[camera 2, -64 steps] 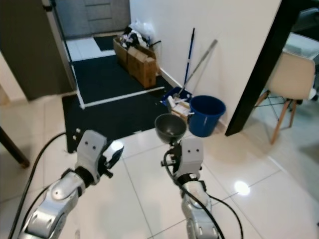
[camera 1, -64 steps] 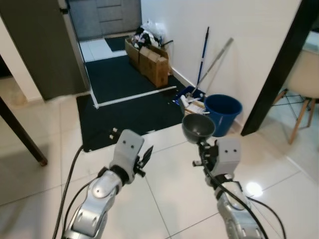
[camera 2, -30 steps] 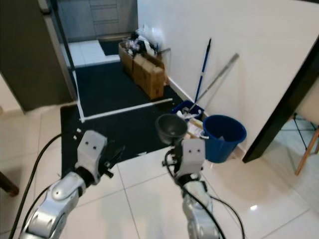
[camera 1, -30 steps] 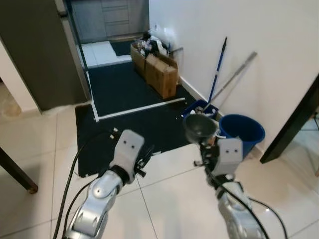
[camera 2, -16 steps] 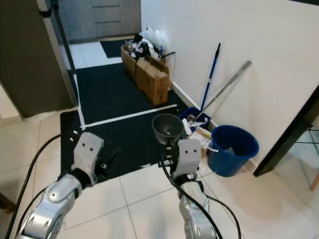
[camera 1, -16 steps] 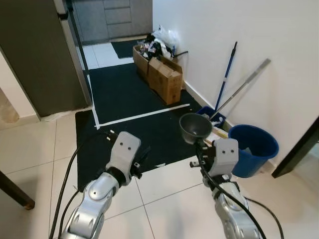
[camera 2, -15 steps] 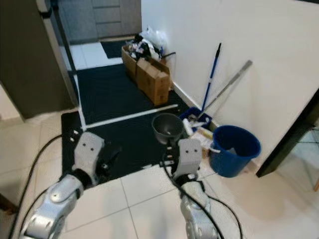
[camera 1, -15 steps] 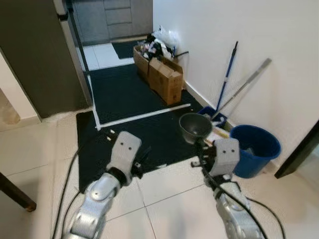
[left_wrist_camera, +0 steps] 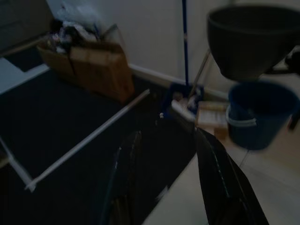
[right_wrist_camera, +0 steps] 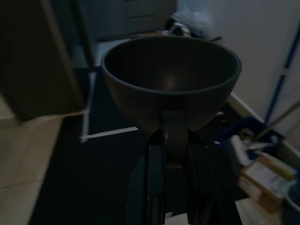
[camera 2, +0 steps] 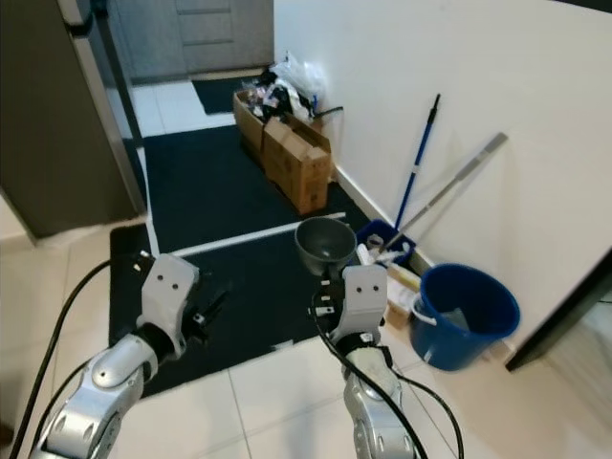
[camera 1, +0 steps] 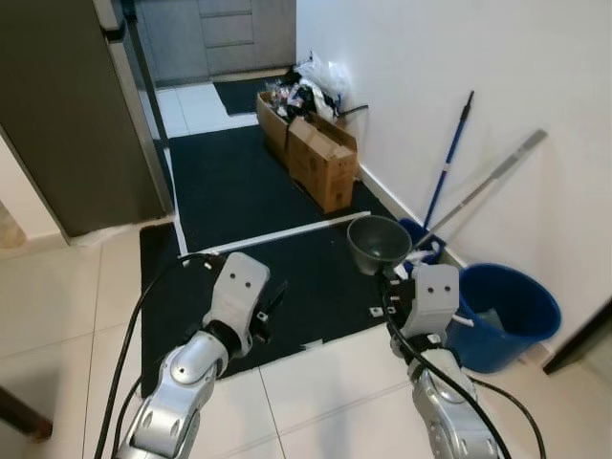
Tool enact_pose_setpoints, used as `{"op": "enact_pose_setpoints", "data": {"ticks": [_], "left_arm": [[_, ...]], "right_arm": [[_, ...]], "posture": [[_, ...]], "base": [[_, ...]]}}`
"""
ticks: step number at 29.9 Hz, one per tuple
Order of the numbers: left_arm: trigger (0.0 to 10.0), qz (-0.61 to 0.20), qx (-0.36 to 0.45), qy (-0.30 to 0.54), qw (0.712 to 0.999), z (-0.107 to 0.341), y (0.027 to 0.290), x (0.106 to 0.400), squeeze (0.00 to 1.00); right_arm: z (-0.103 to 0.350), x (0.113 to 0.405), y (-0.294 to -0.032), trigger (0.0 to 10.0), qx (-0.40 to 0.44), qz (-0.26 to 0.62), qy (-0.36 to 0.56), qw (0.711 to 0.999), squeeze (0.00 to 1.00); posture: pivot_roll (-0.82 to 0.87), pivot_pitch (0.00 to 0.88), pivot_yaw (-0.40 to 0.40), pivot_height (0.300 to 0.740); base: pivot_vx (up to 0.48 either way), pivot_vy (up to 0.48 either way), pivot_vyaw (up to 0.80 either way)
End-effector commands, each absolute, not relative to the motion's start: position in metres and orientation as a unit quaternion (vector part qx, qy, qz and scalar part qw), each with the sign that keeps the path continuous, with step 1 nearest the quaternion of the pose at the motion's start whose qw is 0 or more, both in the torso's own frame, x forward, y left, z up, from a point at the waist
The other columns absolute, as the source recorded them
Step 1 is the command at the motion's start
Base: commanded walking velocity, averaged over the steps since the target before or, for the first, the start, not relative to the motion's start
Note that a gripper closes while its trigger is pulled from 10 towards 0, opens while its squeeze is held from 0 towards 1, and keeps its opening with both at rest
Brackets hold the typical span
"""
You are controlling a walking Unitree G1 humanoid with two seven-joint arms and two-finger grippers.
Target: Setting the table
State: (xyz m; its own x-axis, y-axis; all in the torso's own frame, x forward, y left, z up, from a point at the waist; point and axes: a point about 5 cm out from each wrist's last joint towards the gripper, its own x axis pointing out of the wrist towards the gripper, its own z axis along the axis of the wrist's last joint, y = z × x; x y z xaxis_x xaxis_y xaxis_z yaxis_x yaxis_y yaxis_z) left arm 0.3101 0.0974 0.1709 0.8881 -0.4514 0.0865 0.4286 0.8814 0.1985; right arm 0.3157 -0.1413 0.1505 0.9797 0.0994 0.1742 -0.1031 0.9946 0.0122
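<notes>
The right gripper (right_wrist_camera: 169, 187) had its fingers clamped on the short handle of a dark grey bowl (camera 1: 379, 243), carried upright just in front of them, mouth up. The left gripper (left_wrist_camera: 166, 187) hung empty beside it, fingers spread, over the black floor mat (camera 1: 239, 191). No bench appeared ahead, so the right arm was judged the carrying arm.

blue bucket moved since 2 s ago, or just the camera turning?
No. The blue bucket sits by the same white wall, beside the mop handles, as before. Everything shifted together, so the camera moved.
</notes>
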Motion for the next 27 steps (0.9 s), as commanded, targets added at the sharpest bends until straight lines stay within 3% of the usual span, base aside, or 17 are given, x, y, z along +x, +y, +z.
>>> {"op": "enact_pose_setpoints", "data": {"ticks": [1, 6, 11, 27], "left_arm": [[10.0, -0.22, 0.093, -0.053, 0.97, 0.165, 0.104, 0.309, 0.0], [10.0, -0.217, 0.09, -0.044, 0.971, 0.163, 0.105, 0.309, 0.0], [10.0, -0.213, 0.078, -0.02, 0.974, 0.158, 0.107, 0.309, 0.0], [10.0, -0.208, 0.076, 0.008, 0.975, 0.152, 0.111, 0.306, 0.0]], "right_arm": [[0.15, 0.315, -0.139, 10.0, 0.014, 0.053, -0.089, 0.995, 0.0], [0.151, 0.316, -0.141, 10.0, 0.02, 0.049, -0.09, 0.994, 0.0], [0.151, 0.317, -0.144, 10.0, 0.024, 0.043, -0.09, 0.995, 0.0], [0.155, 0.318, -0.145, 10.0, 0.061, 0.041, -0.093, 0.993, 0.04]], "posture": [[0.06, 0.076, 0.092, 0.74], [0.06, 0.073, 0.092, 0.74], [0.06, 0.069, 0.092, 0.74], [0.07, 0.062, 0.091, 0.74]], "base": [[0.48, 0.0, 0.0], [0.48, 0.0, 0.0], [0.0, 0.0, 0.0], [0.0, 0.0, 0.8]]}}
